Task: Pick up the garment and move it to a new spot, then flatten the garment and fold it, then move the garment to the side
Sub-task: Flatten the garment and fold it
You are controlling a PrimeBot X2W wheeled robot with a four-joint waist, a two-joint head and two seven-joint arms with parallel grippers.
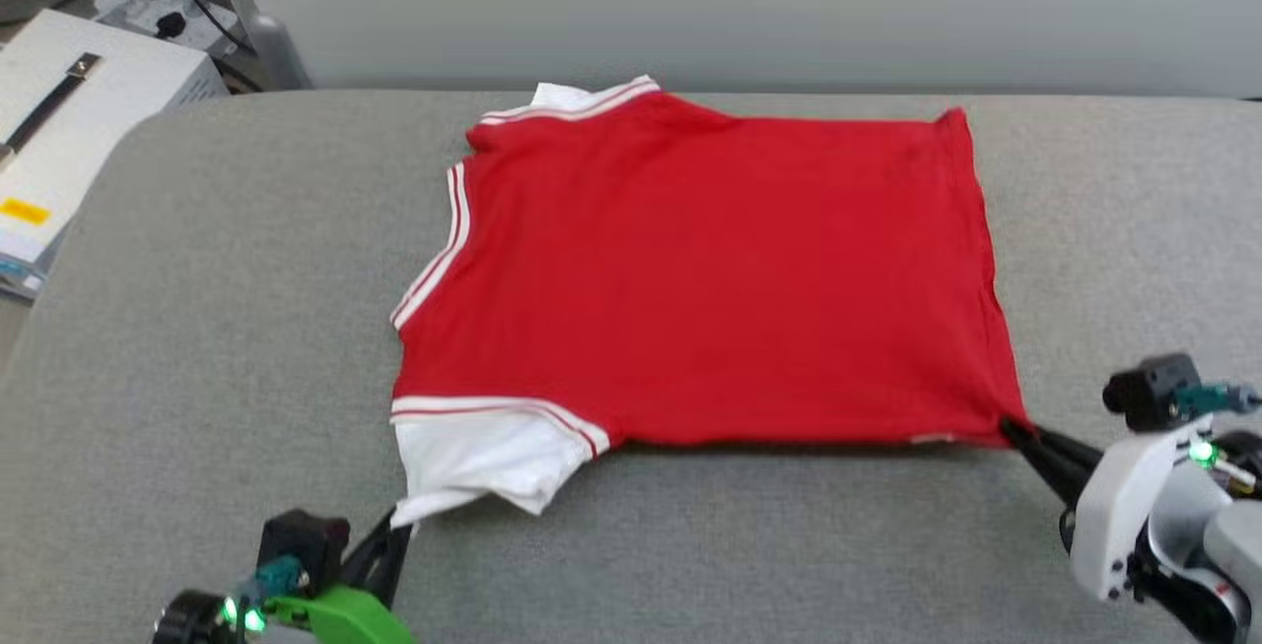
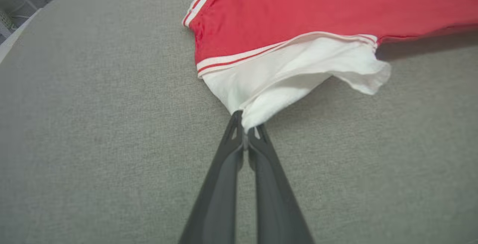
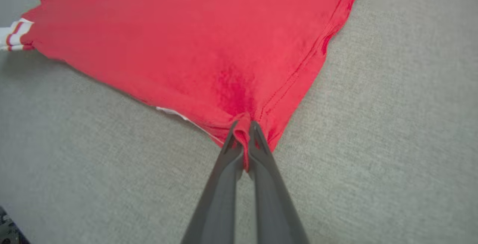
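Red jersey-style shirt with short white sleeves [image 1: 710,269], spread on your grey fabric surface [image 1: 197,328].
Head view: your left gripper [image 1: 399,524] and right gripper [image 1: 1016,430] each meet a near corner, the shirt lying beyond their tips. Left wrist view: fingers [image 2: 224,176] clamped shut on the white sleeve [image 2: 283,76] at its edge. Right wrist view: fingers pinch the red hem corner [image 3: 244,122], cloth bunched between them.

Grey fabric surface [image 1: 197,328]; pale wall [image 1: 749,3] behind.
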